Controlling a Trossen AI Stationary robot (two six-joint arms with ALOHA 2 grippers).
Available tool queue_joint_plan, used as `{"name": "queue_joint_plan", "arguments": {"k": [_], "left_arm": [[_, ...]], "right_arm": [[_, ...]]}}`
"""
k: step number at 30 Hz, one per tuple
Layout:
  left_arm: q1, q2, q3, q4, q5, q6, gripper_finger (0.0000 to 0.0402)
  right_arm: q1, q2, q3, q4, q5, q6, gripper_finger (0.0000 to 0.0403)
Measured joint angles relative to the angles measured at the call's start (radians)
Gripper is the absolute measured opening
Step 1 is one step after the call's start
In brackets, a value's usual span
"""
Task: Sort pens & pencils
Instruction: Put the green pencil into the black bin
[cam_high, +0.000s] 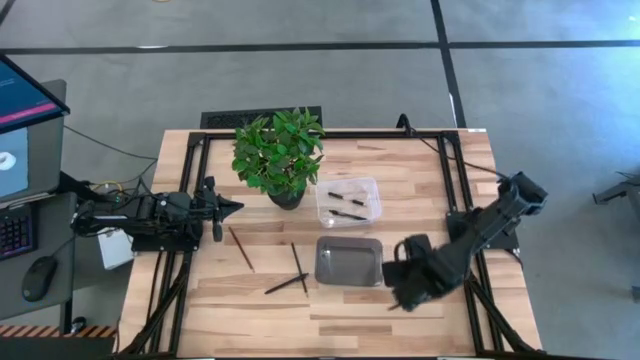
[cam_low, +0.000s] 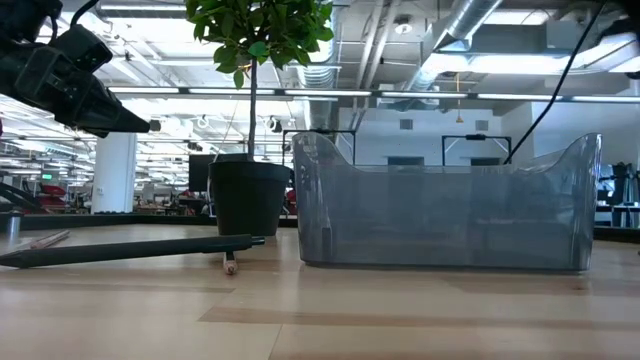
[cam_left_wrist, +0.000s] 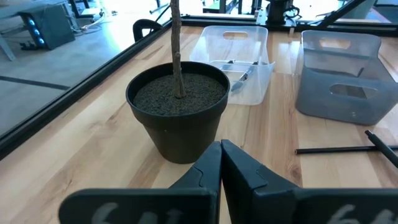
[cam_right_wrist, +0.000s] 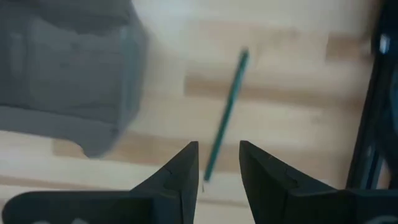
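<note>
My left hand (cam_high: 236, 208) waits closed and empty at the table's (cam_high: 400, 310) left edge, beside the potted plant (cam_high: 279, 152). Three sticks (cam_high: 292, 275) lie loose on the table in front of the plant; the clear bin (cam_high: 348, 202) already holds some pens, while the grey tray (cam_high: 349, 261) looks empty. My right hand (cam_right_wrist: 216, 163) hovers right of that tray, fingers partly open, over a green pencil (cam_right_wrist: 225, 115); whether they pinch it I cannot tell. I judge the next move is to secure it and carry it to a container.
</note>
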Motion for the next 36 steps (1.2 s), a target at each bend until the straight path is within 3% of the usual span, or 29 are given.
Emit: {"name": "queue_joint_plan", "arguments": {"k": [5, 10, 20, 27, 36], "left_arm": [[0.0, 0.0, 0.0, 0.0, 0.0, 0.0, 0.0], [0.0, 0.0, 0.0, 0.0, 0.0, 0.0, 0.0], [0.0, 0.0, 0.0, 0.0, 0.0, -0.001, 0.0], [0.0, 0.0, 0.0, 0.0, 0.0, -0.004, 0.0], [0.0, 0.0, 0.0, 0.0, 0.0, -0.005, 0.0]], "right_arm": [[0.052, 0.079, 0.0, 0.093, -0.047, 0.133, 0.0133], [0.065, 0.153, 0.0, 0.219, -0.046, 0.14, 0.0135], [0.079, 0.26, -0.002, 0.202, -0.067, 0.173, 0.0135], [0.116, 0.215, -0.06, 0.184, -0.089, 0.209, 0.0134], [0.135, 0.015, -0.274, 0.199, -0.073, 0.234, 0.0132]]}}
